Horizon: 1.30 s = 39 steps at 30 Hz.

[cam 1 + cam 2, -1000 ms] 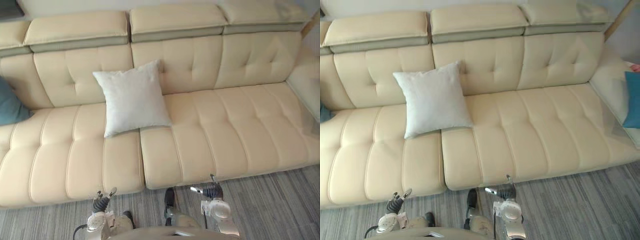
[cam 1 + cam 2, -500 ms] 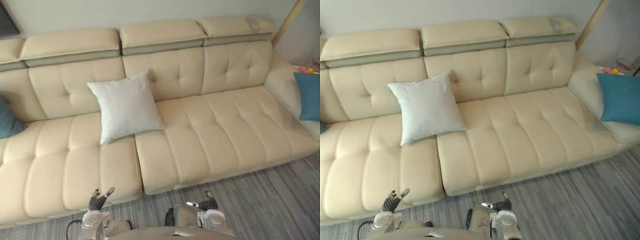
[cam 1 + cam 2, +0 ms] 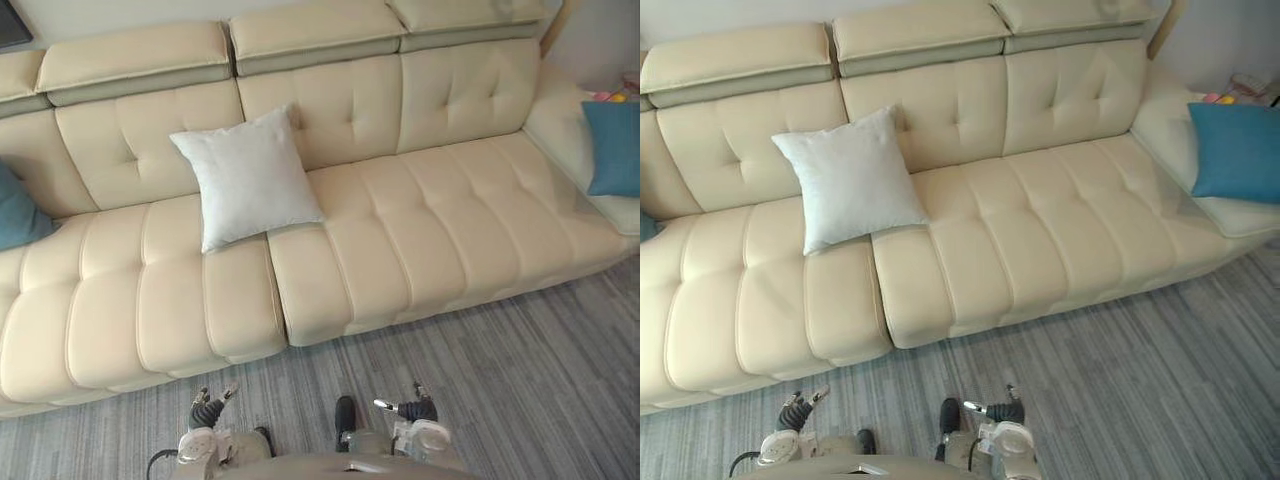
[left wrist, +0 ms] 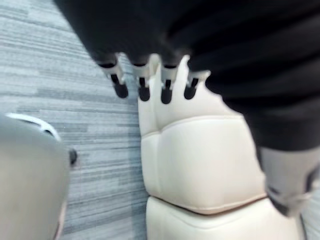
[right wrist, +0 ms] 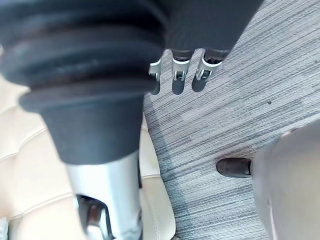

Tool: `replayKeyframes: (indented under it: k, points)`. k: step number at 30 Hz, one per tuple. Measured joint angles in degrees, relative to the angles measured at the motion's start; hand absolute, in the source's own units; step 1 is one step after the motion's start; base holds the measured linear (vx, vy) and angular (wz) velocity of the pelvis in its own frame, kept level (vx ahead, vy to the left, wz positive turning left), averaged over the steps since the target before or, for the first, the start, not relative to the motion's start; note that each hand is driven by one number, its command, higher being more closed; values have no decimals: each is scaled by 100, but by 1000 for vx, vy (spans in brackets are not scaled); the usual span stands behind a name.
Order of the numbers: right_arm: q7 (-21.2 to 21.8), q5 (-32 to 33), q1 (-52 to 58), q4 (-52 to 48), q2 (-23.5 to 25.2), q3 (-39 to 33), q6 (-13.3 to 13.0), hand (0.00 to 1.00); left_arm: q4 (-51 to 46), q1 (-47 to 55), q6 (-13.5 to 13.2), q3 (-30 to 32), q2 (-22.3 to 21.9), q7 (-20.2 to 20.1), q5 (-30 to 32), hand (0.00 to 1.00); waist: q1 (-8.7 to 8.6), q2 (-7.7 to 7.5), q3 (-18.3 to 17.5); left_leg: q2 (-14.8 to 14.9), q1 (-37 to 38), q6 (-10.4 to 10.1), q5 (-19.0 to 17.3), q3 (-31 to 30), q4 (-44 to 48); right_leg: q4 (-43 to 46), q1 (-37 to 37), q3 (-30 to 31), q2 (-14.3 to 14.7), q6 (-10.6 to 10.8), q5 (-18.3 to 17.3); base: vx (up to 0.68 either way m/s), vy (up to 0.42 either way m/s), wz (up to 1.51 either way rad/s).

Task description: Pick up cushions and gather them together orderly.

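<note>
A white square cushion (image 3: pixel 245 175) leans against the backrest of the cream sofa (image 3: pixel 430 230), near its middle-left. A blue cushion (image 3: pixel 1232 150) lies on the sofa's right-hand wing. A teal cushion (image 3: pixel 15 210) sits at the far left end, cut off by the view's edge. My left hand (image 3: pixel 208 408) and right hand (image 3: pixel 405 408) hang low over the carpet in front of the sofa, far from all three cushions. The left hand's fingers (image 4: pixel 150 85) and the right hand's fingers (image 5: pixel 175 80) are relaxed and hold nothing.
Grey striped carpet (image 3: pixel 500 380) lies between me and the sofa front. Small pink and yellow things (image 3: pixel 612 95) sit beyond the blue cushion at the right end. The sofa's front edge (image 4: pixel 200 165) shows close past my left hand.
The whole picture has shifted: more carpet shows before the sofa and the blue cushion at the right has come into view. Both hands stay low and empty.
</note>
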Motion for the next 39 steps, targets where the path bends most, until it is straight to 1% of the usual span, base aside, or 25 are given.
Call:
replayKeyframes:
  k: [8,11,12,13,14,15,16,17,19,21,22,23,24,25,26,27,28,30,31,33,35,36,37,38,39]
  points:
    - [2,111,-12,274,-151,-9,22,0,244,-132,28,-274,102,-29,252,0,-91,-8,-23,-71,199,-42,-86,421,-57,-238,3,618,54,86,258,-46,30,-36]
    - [4,218,-56,296,-190,-35,16,0,265,-225,50,-303,168,-58,286,0,-173,-96,16,-76,215,-36,-293,1012,113,-235,-300,1347,243,136,449,-63,5,-114]
    - [5,246,-91,298,-199,-31,21,0,257,-228,51,-330,196,-74,287,0,-204,-120,40,-59,213,-8,-347,1196,153,-275,-381,1415,268,99,396,-92,1,-150]
    - [6,283,-190,313,-224,-34,29,0,253,-245,63,-351,216,-115,291,0,-293,-70,56,94,200,51,-338,1718,157,-226,-529,920,266,-178,96,-83,-12,-169]
    - [7,288,-302,399,-247,-32,29,0,234,-281,74,-405,209,-142,290,0,-287,86,133,325,231,49,-330,2072,221,155,-726,-1,210,-400,-92,-65,-17,-178]
    - [9,291,-375,489,-248,-33,33,0,195,-292,73,-424,248,-153,286,0,-294,67,126,443,310,41,-334,2294,280,607,-881,-778,106,-551,-318,101,-43,-169]
    - [9,323,-371,528,-239,-32,41,0,194,-326,80,-473,338,-155,283,0,-319,60,136,488,415,21,-345,2521,428,1257,-916,-2029,-149,-781,-669,138,-54,-149]
    - [7,336,-280,536,-268,-32,39,0,194,-307,78,-513,377,-154,281,0,-318,5,116,439,534,-72,-408,2489,527,1451,-782,-2464,-277,-763,-751,205,-119,-143]
    - [10,341,-307,521,-373,-22,22,0,161,-362,78,-550,374,-159,279,0,-374,71,132,460,658,-111,-444,2486,521,1633,-809,-2311,-185,-750,-801,105,-109,-105]
    - [14,354,-367,517,-495,-48,20,0,50,-393,36,-729,313,-181,283,0,-409,235,186,475,813,-128,-463,2493,620,1810,-1002,-1780,-38,-662,-1047,54,-25,-113]
    - [10,369,-370,506,-482,-77,15,0,60,-408,36,-745,312,-186,283,0,-423,235,186,507,805,-128,-463,2491,777,1878,-1063,-1705,-33,-657,-1111,45,-44,-85]
    - [7,412,-364,510,-485,-166,26,0,96,-429,48,-754,287,-192,283,0,-433,233,188,764,650,-120,-465,2475,1545,2047,-1092,-1577,25,-685,-1295,104,-88,-76]
    - [7,434,-347,522,-492,-145,33,0,99,-416,51,-781,274,-192,284,0,-417,242,208,1041,468,59,-356,2344,2346,2037,-991,-1415,158,-739,-1342,135,-105,-80]
    - [5,439,-339,524,-493,-137,37,0,97,-395,50,-790,264,-193,283,0,-400,251,223,1175,362,217,-244,2201,2727,1987,-897,-1340,227,-760,-1352,133,-76,-79]
    - [4,446,-328,524,-476,-74,38,0,97,-319,48,-794,238,-194,283,0,-367,239,268,1316,60,240,-292,1722,3437,1890,-710,-1102,407,-792,-1353,163,-38,-100]
    - [4,446,-386,543,-499,-3,39,0,88,-224,50,-792,206,-194,280,0,-296,306,287,1166,-317,60,-641,1041,3906,1777,-530,-840,565,-816,-1352,127,-16,-101]
    - [3,447,-398,574,-506,-8,40,0,86,-200,51,-791,197,-193,272,0,-267,318,309,1071,-449,28,-730,838,3945,1709,-442,-737,622,-807,-1341,183,9,-96]
    - [4,447,-421,744,-507,-35,42,0,-24,-161,34,-745,190,-193,209,0,-168,243,366,735,-846,51,-890,295,3725,1493,-217,-526,689,-770,-1317,134,20,-69]
    - [0,451,-398,726,-482,-61,62,0,-152,-177,1,-698,171,-192,178,0,-65,222,430,437,-1189,45,-912,-53,3238,1389,-30,-320,721,-768,-1317,167,33,-73]
    - [-1,451,-405,643,-481,-77,61,0,-265,-177,-37,-600,51,-190,138,0,85,278,456,51,-1597,-136,-794,-645,2338,1286,123,18,796,-745,-1322,184,58,-92]
    - [-6,452,-466,567,-478,-165,45,0,-302,-188,-74,-598,29,-187,129,0,168,314,466,-154,-1677,-290,-408,-1047,1264,1154,220,240,842,-732,-1341,166,80,-97]
    - [-8,451,-512,535,-426,-161,37,0,-299,-202,-78,-576,29,-185,87,0,254,343,467,-136,-1687,-290,-5,-1147,406,1002,351,491,947,-719,-1337,292,121,-112]
    - [-9,451,-523,525,-386,-161,36,0,-282,-220,-81,-541,32,-186,78,0,306,338,464,-107,-1679,-221,312,-1187,183,963,428,695,1003,-652,-1380,366,160,-114]
    - [-8,451,-524,523,-369,-160,37,0,-273,-225,-81,-522,34,-185,75,0,319,322,457,-111,-1649,-187,459,-1247,186,965,472,779,1007,-620,-1413,388,175,-103]
    - [-4,449,-529,513,-338,-125,36,0,-248,-229,-79,-469,59,-188,59,0,313,288,400,-184,-1604,13,726,-1272,241,1086,486,1099,989,-528,-1610,421,206,-78]
